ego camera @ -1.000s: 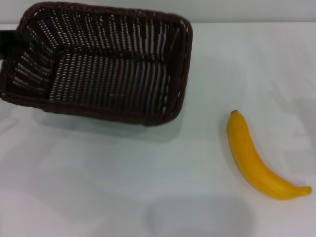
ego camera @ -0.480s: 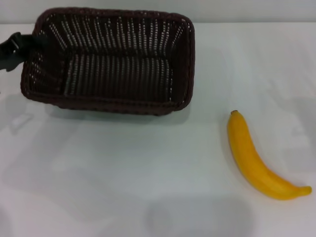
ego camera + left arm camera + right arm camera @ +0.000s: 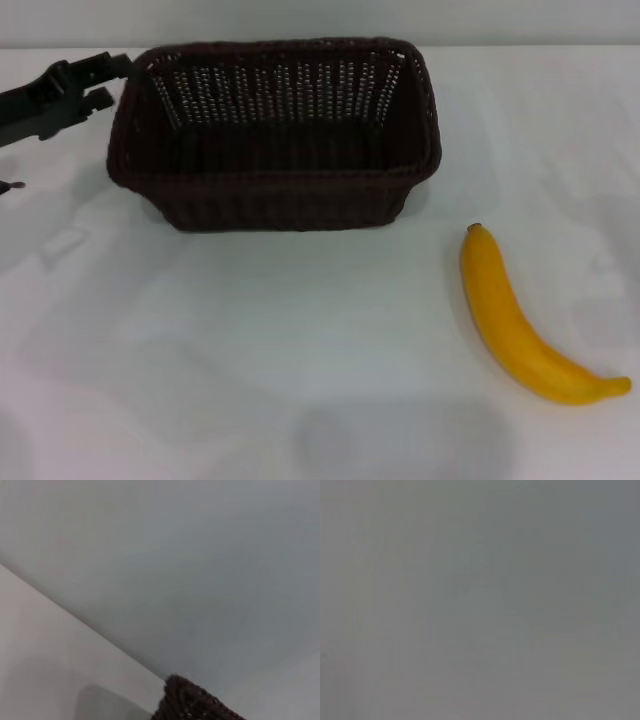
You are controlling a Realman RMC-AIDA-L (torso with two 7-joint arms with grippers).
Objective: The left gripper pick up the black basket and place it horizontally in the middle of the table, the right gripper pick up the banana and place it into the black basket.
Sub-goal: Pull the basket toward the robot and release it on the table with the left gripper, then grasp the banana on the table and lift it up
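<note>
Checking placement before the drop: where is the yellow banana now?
In the head view the smooth yellow curved banana lies on the white table, on the robot's right, nearer than the dark woven basket, not touching it.

black basket [image 3: 275, 190]: woven wicker (open, slotted weave), matt | banana [image 3: 520, 325]: smooth | table [image 3: 250, 350]: smooth white

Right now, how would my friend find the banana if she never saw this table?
Look at the big white table and find the black basket standing near its far edge. The banana lies flat on the bare tabletop, nearer than the basket and on the robot's right. It is the only bright yellow, curved thing there.
</note>
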